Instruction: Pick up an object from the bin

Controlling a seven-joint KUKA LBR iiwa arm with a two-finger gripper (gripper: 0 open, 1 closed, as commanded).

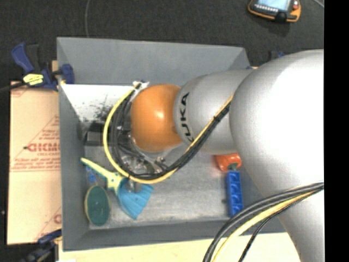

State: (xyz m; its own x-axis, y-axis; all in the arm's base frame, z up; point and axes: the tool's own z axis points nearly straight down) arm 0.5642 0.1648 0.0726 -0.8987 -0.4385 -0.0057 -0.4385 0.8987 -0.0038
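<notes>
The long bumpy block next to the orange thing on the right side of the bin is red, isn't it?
Not red. The camera view shows that the long bumpy block is blue. The rest is right: it lies on the right side of the bin, next to the orange thing.

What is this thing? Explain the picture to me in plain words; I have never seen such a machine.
This is one camera looking down into a grey metal bin. The big silver shape on the right is a robot arm; the orange dome and yellow cables are parts of it. Its gripper sits below the dome, low over the bin's left half, and whether it holds anything cannot be seen. Loose in the bin lie a green oval disc, a light blue fan-shaped piece, a yellow stick, a blue bar and a small orange piece.
</notes>
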